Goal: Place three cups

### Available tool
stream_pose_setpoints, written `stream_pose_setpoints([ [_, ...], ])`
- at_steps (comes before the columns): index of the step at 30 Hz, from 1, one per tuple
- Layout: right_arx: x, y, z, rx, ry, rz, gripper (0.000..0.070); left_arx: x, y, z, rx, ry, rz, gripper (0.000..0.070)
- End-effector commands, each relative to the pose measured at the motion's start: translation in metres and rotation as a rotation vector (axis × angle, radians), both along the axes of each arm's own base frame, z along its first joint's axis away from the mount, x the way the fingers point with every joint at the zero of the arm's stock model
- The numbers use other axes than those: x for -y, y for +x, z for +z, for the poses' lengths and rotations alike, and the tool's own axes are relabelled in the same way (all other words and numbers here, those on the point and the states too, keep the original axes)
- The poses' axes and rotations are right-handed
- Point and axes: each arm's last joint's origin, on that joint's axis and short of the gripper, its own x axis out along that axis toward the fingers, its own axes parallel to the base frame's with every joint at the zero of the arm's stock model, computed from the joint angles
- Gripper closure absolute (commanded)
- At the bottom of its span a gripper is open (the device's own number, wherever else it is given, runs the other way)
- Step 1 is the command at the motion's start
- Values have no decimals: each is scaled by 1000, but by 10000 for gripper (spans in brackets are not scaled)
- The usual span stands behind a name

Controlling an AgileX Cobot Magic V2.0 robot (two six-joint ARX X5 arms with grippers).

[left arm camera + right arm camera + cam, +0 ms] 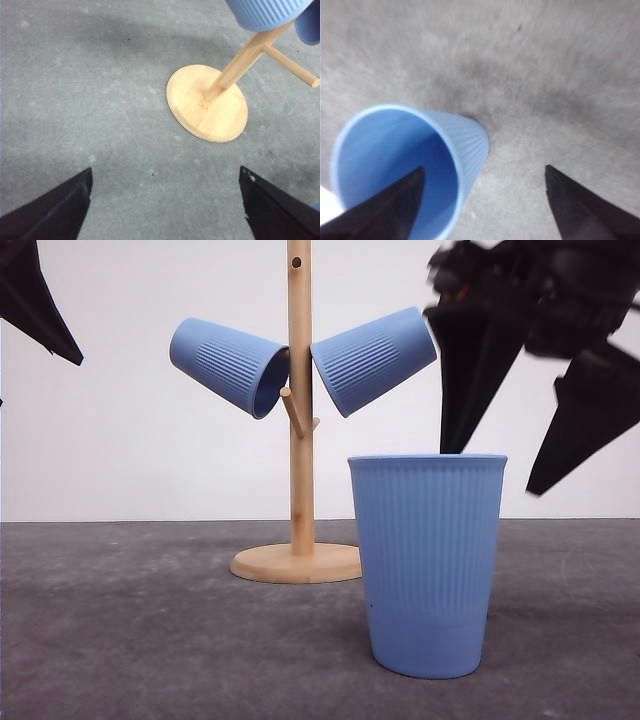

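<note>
Two light-blue ribbed cups hang tilted on the pegs of a wooden cup tree (300, 440), one to the left (228, 365) and one to the right (372, 358). A third cup (428, 565) stands upright on the table in front and to the right of the tree. My right gripper (493, 470) is open astride its rim. In the right wrist view one finger of that gripper (485, 167) reaches into the cup's mouth (385, 150) and the other stays outside the wall. My left gripper (165, 170) is open and holds nothing, high at the left, away from the tree's base (207, 102).
The dark grey table (130, 630) runs back to a white wall. One free peg (292, 71) sticks out of the post below the hung cups. A finger of the left gripper (45, 310) shows in the front view's upper left corner.
</note>
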Motion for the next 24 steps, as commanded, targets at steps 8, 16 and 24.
stream_pose_setpoints([
  [8, -16, 5, -18, -61, -35, 43, 688, 1, 2, 2, 10, 0, -1, 156],
  [16, -7, 5, -12, -125, 66, 109, 700, 4, 0, 3, 2, -69, -99, 154],
  [24, 10, 11, 3, -189, 233, 218, 700, 15, -4, 14, -11, -243, -342, 143],
])
